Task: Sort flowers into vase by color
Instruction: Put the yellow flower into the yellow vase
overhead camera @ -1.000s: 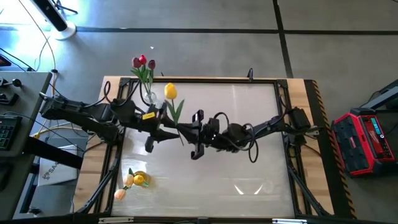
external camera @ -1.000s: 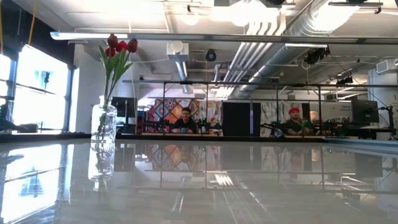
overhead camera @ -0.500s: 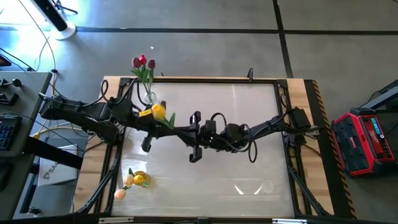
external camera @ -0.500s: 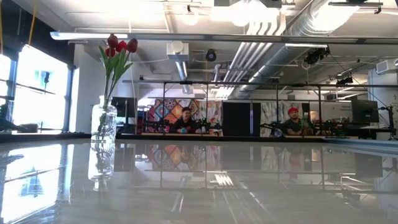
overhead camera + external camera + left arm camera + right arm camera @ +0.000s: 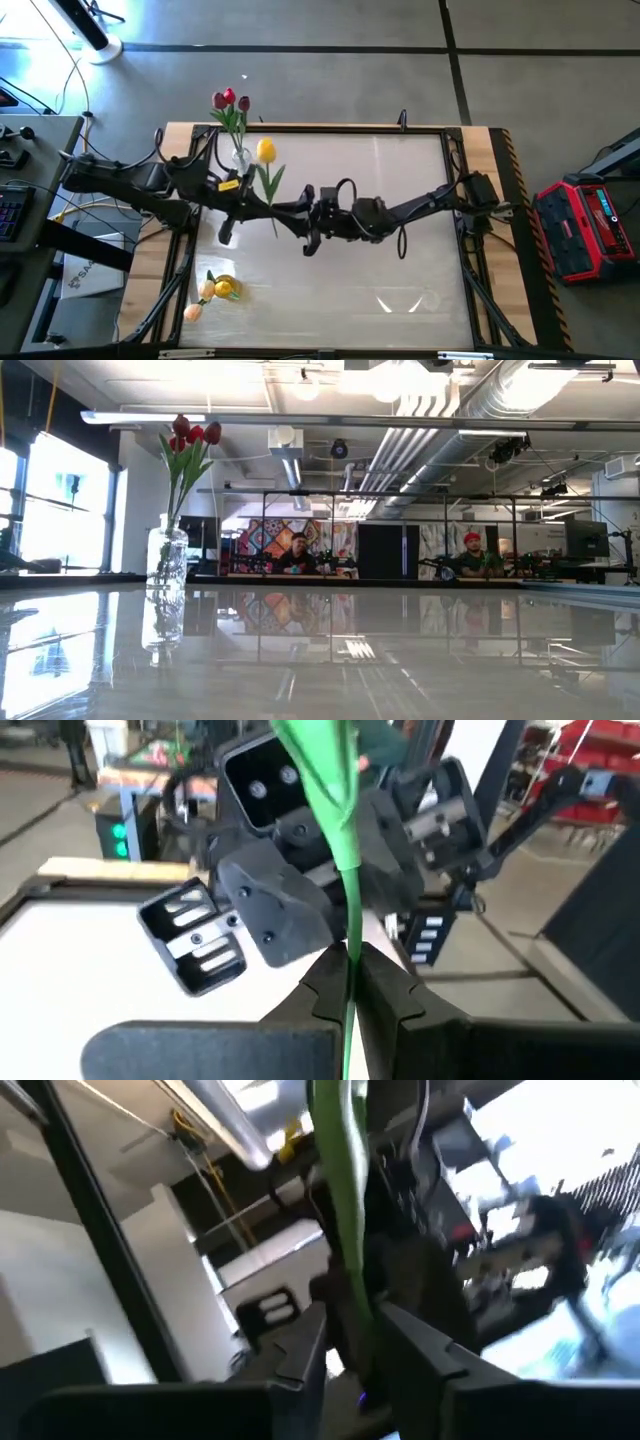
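Left gripper [image 5: 268,204]: closed fully on the green stem of the yellow tulip [image 5: 265,150]; in the left wrist view the stem [image 5: 346,870] is seen pinched between both fingertips [image 5: 322,982]
Right gripper [image 5: 300,210]: fingers parted narrowly on either side of the same stem [image 5: 340,1200] in the right wrist view; whether the pads touch it cannot be told
Yellow tulip position: carried above the table centre-left, head pointing toward the far edge, just beside the vase [image 5: 240,157]
Flowers in vase: three counted, red and dark maroon heads [image 5: 193,432], stems upright in the clear glass vase [image 5: 166,555] at the far left part of the table [image 5: 400,250]
Flowers in round amber-yellow vase: a small cluster [image 5: 214,290] near the front left corner, with pale peach heads; an exact count cannot be given
Left arm pose: extended from the left table edge toward the centre, roughly level, wrist at the stem
Right arm pose: extended from the right table edge toward the centre, its gripper met tip to tip with the left one
Low view: neither gripper is shown; two persons are seated far behind the table
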{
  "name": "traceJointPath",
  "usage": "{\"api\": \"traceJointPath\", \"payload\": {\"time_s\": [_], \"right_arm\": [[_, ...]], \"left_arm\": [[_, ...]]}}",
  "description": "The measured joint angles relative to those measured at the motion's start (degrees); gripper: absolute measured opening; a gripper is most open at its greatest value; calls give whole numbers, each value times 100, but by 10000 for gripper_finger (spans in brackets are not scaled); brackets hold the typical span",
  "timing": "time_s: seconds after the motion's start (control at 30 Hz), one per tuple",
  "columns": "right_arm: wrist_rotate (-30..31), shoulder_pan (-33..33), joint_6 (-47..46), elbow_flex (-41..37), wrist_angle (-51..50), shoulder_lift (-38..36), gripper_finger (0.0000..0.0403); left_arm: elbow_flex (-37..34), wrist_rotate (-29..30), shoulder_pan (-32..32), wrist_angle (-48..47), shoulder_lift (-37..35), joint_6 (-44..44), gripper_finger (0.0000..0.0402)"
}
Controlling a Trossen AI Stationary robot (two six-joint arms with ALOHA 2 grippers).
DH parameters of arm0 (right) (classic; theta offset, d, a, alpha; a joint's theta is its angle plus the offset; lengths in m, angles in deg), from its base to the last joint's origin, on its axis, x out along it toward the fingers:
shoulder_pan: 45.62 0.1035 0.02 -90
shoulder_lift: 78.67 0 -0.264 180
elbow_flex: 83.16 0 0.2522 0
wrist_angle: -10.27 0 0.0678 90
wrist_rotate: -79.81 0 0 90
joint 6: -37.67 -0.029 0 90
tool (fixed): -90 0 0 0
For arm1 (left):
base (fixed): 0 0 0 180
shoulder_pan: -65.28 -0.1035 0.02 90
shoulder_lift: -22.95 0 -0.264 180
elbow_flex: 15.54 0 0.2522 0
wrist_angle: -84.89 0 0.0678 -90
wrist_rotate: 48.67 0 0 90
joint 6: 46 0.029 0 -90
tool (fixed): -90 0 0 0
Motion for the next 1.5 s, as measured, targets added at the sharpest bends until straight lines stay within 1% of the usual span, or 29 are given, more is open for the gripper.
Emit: {"api": "traceJointPath", "payload": {"time_s": [0.1, 0.17, 0.23, 0.33, 0.47, 0.53, 0.73, 0.87, 1.0, 1.07, 1.37, 1.5], "right_arm": [[-425, -62, -760, 0, -432, -57, 88], [-571, -90, -1092, 0, -766, -166, 87], [-658, -78, -1212, 0, -1473, -363, 81], [-641, -66, -1188, -2, -3175, -860, 60], [-255, -27, -1211, -2, -5563, -1669, 18], [-136, 19, -1205, -2, -6574, -2056, 5], [37, 154, -1224, -2, -9256, -3109, 1], [324, 326, -1119, -4, -10592, -3687, 1], [625, 537, -893, -4, -11380, -4179, 0], [780, 614, -844, -4, -11499, -4413, 0], [1343, 768, -258, -73, -11414, -5351, 0], [1394, 767, 62, -216, -11084, -5608, 0]], "left_arm": [[-2, 87, 8, -358, -166, -1, 0], [-2, 197, 5, -524, -297, -35, 0], [0, 374, 0, -661, -425, -47, 0], [2, 616, -2, -905, -593, -63, 0], [2, 879, -2, -1065, -788, -102, 0], [2, 953, -2, -1145, -863, -104, 0], [2, 1132, -2, -1502, -913, -152, 0], [2, 1145, -2, -1586, -911, -149, 0], [2, 1160, -2, -1586, -911, -54, 0], [2, 1239, -2, -1586, -911, 4, 0], [2, 1427, -2, -1484, -911, -45, 0], [2, 1429, -2, -1418, -911, -43, 0]]}}
